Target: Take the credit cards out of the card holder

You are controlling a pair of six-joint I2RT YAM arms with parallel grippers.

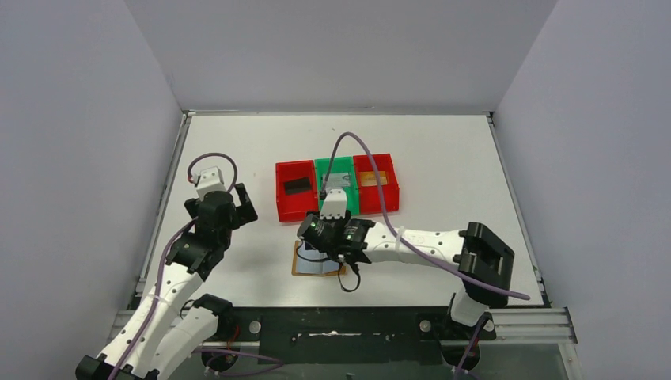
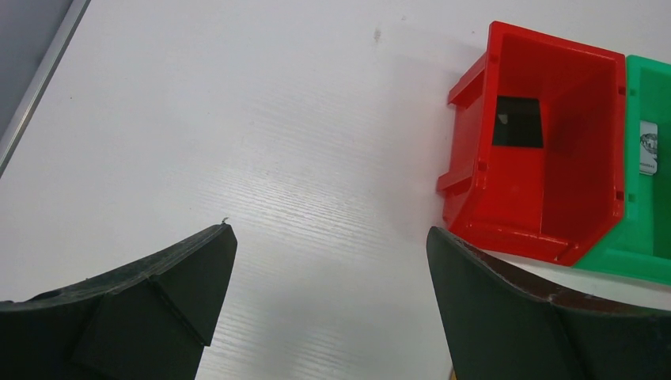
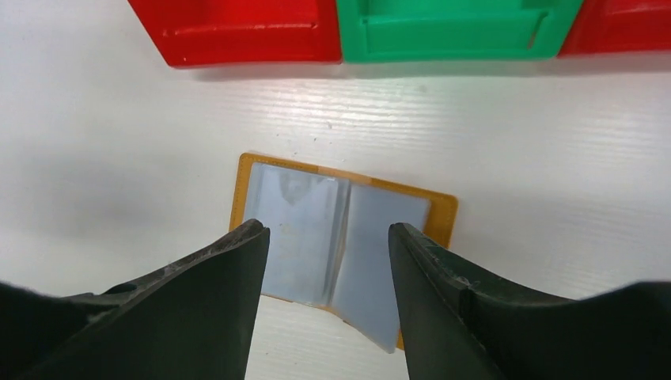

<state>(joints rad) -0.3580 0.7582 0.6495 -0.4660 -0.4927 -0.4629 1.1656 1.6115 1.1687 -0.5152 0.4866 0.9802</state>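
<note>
The card holder (image 3: 340, 237) lies open and flat on the white table, an orange-tan wallet with two pale blue-grey panels facing up. My right gripper (image 3: 326, 229) hovers just above it, open, with nothing between its fingers. From above, the right gripper (image 1: 331, 252) covers part of the card holder (image 1: 307, 265). I cannot tell whether a card lies under the panels. A black card (image 2: 518, 123) lies in the left red bin (image 2: 546, 206), and a silver card (image 2: 649, 146) in the green bin (image 2: 641, 237). My left gripper (image 2: 330, 231) is open and empty over bare table, left of the bins.
Three joined bins stand behind the card holder: left red bin (image 1: 295, 207), green bin (image 1: 335, 168), right red bin (image 1: 388, 198) holding an orange-gold card (image 1: 374, 179). A purple cable (image 1: 372, 162) arches over the bins. Grey walls enclose the table.
</note>
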